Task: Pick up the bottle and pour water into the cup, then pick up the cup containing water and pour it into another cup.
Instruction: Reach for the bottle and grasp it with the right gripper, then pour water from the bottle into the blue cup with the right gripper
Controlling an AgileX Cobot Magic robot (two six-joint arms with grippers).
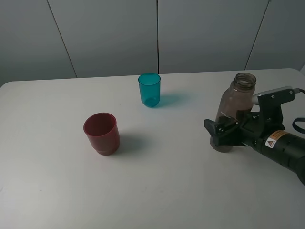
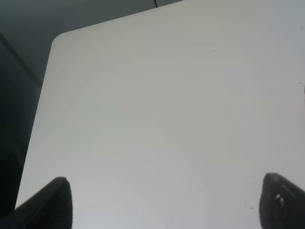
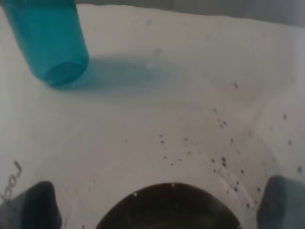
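One bottle (image 1: 234, 102), one teal cup (image 1: 149, 89), one red cup (image 1: 101, 132), all on one table (image 1: 167, 186)

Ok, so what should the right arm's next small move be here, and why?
Probably close the right claw on the bottle. Its jaws look wide open on either side of the bottle's lower body, and the bottle stands upright and uncapped on the table, not yet lifted.

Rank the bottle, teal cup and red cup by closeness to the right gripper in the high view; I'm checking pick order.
1. Bottle, right side, between the open jaws of the right gripper.
2. Teal cup, back centre.
3. Red cup, left, farthest.
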